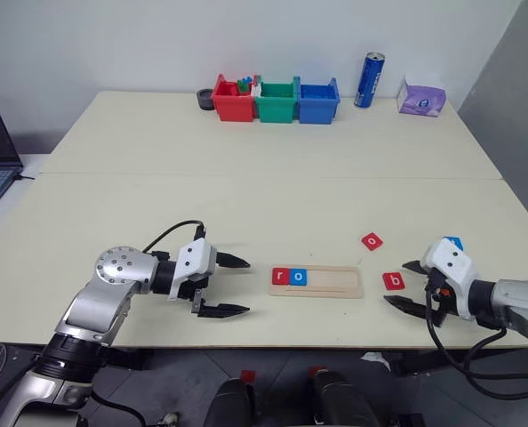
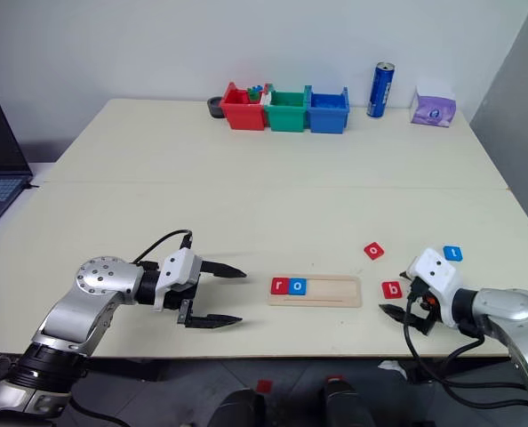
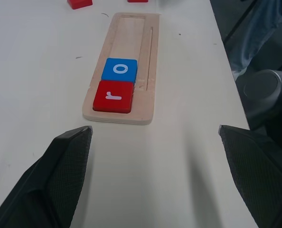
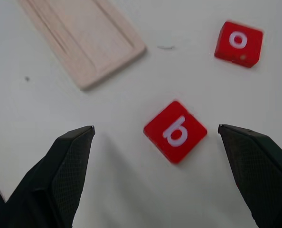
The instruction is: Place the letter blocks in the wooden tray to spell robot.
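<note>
Hovering low over the desk (image 1: pixel 246 178), the right pincer (image 4: pixel 155 161) stood wide open, empty, with the red b block (image 4: pixel 175 131) lying flat between its fingers, touching neither. Red o block (image 4: pixel 238 42) sat just beyond it; blue block (image 2: pixel 452 253) lay beside that wrist. Wooden tray (image 1: pixel 331 282) lay between both pincers, the red r block (image 1: pixel 280 277) and blue o block (image 1: pixel 300 277) seated touching at its end nearest the left pincer (image 1: pixel 233 286), which was also wide open and empty, just short of the tray.
</note>
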Controlling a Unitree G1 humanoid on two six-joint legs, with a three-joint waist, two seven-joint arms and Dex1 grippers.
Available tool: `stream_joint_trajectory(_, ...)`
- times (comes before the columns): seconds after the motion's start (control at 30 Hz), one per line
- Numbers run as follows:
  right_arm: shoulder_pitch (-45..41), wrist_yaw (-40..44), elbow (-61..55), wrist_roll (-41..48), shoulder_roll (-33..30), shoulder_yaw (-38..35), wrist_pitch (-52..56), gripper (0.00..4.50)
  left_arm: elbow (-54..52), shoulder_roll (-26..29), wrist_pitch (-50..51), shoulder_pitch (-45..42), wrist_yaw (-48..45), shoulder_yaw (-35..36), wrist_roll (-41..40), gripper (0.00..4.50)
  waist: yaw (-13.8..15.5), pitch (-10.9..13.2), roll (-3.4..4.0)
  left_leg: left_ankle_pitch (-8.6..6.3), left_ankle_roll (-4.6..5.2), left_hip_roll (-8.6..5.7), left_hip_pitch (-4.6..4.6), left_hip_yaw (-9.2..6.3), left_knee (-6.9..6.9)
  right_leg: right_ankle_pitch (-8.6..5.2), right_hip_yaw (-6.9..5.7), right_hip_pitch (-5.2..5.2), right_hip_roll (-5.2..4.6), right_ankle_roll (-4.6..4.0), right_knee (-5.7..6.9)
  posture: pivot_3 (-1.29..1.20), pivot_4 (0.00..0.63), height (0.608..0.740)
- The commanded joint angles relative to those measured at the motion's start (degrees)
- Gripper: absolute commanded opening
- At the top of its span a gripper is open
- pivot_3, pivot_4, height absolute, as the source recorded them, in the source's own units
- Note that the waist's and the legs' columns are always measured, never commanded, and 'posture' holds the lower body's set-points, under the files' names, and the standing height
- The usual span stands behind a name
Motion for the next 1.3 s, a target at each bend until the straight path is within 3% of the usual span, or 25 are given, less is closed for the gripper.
stream_joint_trajectory(0.03, -4.9, 4.3, 5.8, -2.4, -1.5, 2.6, -6.8, 4.44, -0.6, 0.3, -1.4, -0.6, -0.1, 0.3, 0.2, 4.5, -0.1, 0.0, 0.01, 0.0, 0.0, 0.01, 0.0, 0.01, 0.0, 0.0, 0.02, 0.0, 0.0, 0.0, 0.01, 0.0, 0.15, 0.74)
stream_joint_trajectory(0.27, -12.0, 12.8, 13.9, -3.5, -2.9, 7.7, -10.6, 4.44, -0.4, 0.4, -1.8, -0.5, -0.1, 0.5, 0.4, 4.5, 0.2, 0.0, 0.0, 0.0, 0.0, 0.06, -0.03, -0.05, 0.0, 0.01, -0.02, -0.01, -0.06, -0.01, 0.0, 0.0, 0.15, 0.74)
stream_joint_trajectory(0.5, -16.3, 16.0, 18.6, -5.5, -1.6, 11.4, -12.2, 4.44, -1.4, 0.6, -1.4, 0.2, 0.3, 0.8, 0.2, 4.5, 0.2, 0.0, 0.02, 0.0, 0.0, 0.05, -0.02, -0.05, 0.01, 0.01, -0.02, -0.01, -0.1, -0.02, 0.01, 0.0, 0.15, 0.74)
stream_joint_trajectory(0.6, -16.9, 16.4, 19.7, -6.4, -1.3, 12.2, -13.1, 3.83, -1.8, 0.7, -1.1, 0.4, 0.4, 0.9, 0.1, 4.5, 0.2, 0.0, 0.02, 0.0, 0.0, 0.06, -0.02, -0.06, 0.01, 0.03, -0.02, -0.01, -0.1, -0.06, 0.02, 0.0, 0.15, 0.74)
stream_joint_trajectory(0.83, -16.5, 16.9, 19.4, -6.0, -1.2, 11.4, -13.2, 1.44, -2.1, 1.1, -0.7, 0.5, 0.8, 1.2, 0.0, 4.5, 0.2, 0.0, 0.02, 0.0, 0.0, 0.06, -0.02, -0.08, 0.01, 0.05, -0.03, -0.01, -0.1, -0.08, 0.02, 0.0, 0.15, 0.74)
stream_joint_trajectory(1.07, -16.6, 16.1, 9.4, -0.9, -0.5, 9.4, -7.8, 1.46, -1.0, 1.9, -1.1, 0.5, 1.3, 1.6, 0.5, 4.5, 0.1, 0.1, 0.04, 0.0, 0.0, 0.08, -0.02, -0.14, 0.01, 0.05, -0.02, -0.01, -0.1, -0.08, 0.04, 0.0, 0.15, 0.74)
stream_joint_trajectory(1.3, -22.6, 12.0, 1.5, -4.7, 5.2, 18.6, -1.6, 1.46, -1.3, 2.3, -0.8, 0.3, 2.3, 1.7, 0.9, 4.5, 0.2, 0.1, 0.04, 0.0, -0.01, 0.08, -0.02, -0.18, 0.03, 0.02, -0.04, -0.01, -0.09, -0.04, 0.06, 0.0, 0.15, 0.74)
